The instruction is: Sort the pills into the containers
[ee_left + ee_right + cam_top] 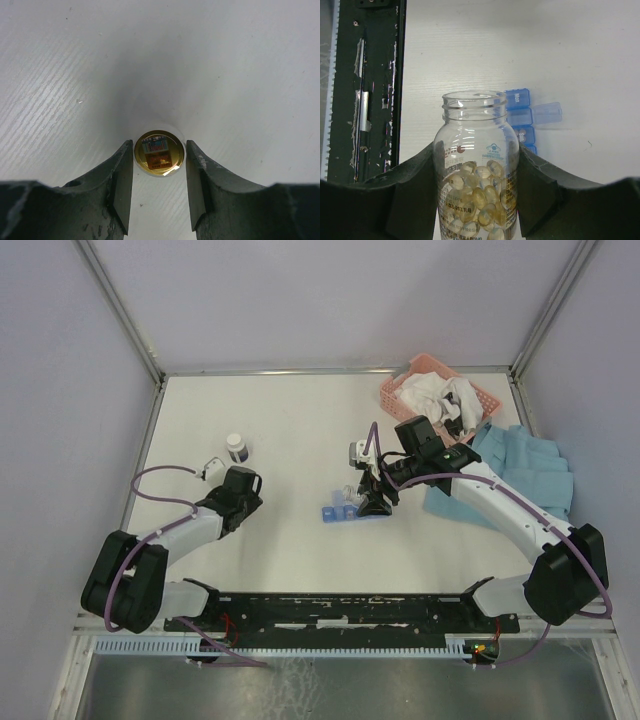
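The right fingers [535, 185] are seen closed on an uncapped clear bottle [476, 145], which is gripped by its body with the mouth pointed away from the wrist. The pills [475, 192], yellowish and translucent, are heaped inside that bottle. The containers [521, 117], a blue strip of lidded compartments, are laid on the table [300, 420] just beyond the bottle's mouth; one lid is flipped open to the side and another is marked "Mon". The left fingers [117, 185] are set narrowly against both sides of a small round cap [159, 155], whose gold face is turned to the wrist camera. A small white-capped bottle [236, 447] is stood near them. A pink basket [400, 390] with white cloth is placed at the far right, with a blue cloth [525, 465] beside it.
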Available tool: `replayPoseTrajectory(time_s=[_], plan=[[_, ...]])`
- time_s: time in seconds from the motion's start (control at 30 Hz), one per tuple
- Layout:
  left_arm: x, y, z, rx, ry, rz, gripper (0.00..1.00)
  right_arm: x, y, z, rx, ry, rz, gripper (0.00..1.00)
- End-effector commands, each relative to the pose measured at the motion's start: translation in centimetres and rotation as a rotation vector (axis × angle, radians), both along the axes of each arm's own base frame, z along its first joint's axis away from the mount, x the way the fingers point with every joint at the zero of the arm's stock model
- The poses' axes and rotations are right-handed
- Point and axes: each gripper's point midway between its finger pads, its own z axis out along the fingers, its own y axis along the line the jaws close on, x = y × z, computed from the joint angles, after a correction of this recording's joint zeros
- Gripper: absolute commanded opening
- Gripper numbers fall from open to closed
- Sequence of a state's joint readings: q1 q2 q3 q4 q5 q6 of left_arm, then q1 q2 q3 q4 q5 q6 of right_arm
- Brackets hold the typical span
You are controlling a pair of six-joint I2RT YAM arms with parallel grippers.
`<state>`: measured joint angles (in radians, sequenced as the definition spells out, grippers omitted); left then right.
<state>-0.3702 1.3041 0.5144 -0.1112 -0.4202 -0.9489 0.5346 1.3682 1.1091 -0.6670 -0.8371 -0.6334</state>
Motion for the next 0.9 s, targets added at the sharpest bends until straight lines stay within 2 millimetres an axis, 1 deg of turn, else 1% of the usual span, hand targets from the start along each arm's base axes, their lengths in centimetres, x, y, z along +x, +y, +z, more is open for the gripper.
replayPoseTrajectory(time_s=[0.0, 0.1, 0.13, 0.17, 0.2, 0.27, 0.33, 0.47, 0.6, 0.73, 0.87], plan=[[0.2, 1.2, 0.1, 0.033, 0.029, 0.081, 0.38, 0.2, 0.6, 1.9, 0.051, -0.040, 0.023, 0.01], [0.3, 1.2, -0.1, 0.040, 0.051, 0.083, 0.40, 0.1, 0.5, 1.9, 0.051, -0.041, 0.024, 0.01], [0.4, 1.2, -0.1, 0.042, 0.053, 0.080, 0.43, 0.1, 0.5, 1.9, 0.051, -0.041, 0.023, 0.01], [0.4, 1.2, -0.1, 0.043, 0.054, 0.082, 0.54, 0.1, 0.5, 2.0, 0.052, -0.044, 0.024, 0.01], [0.4, 1.2, 0.0, 0.044, 0.053, 0.082, 0.63, 0.1, 0.5, 2.0, 0.052, -0.045, 0.024, 0.01], [0.3, 1.3, 0.1, 0.045, 0.047, 0.087, 0.72, 0.1, 0.5, 2.0, 0.052, -0.046, 0.023, 0.01], [0.2, 1.4, 0.2, 0.042, 0.040, 0.090, 0.79, 0.1, 0.5, 2.0, 0.052, -0.045, 0.024, 0.01], [0.0, 1.4, 1.0, 0.017, 0.006, 0.102, 0.81, 0.1, 0.5, 2.0, 0.051, -0.047, 0.024, 0.01], [-0.2, 0.6, 2.1, -0.053, -0.061, 0.077, 0.82, 0.1, 0.5, 2.0, 0.052, -0.049, 0.024, 0.01], [-0.6, -0.6, 3.4, -0.130, -0.153, -0.003, 0.84, 0.1, 0.5, 2.0, 0.053, -0.050, 0.026, 0.01], [-1.3, -1.4, 5.5, -0.173, -0.278, -0.097, 0.88, 0.0, 0.6, 1.9, 0.056, -0.042, 0.030, 0.01]])
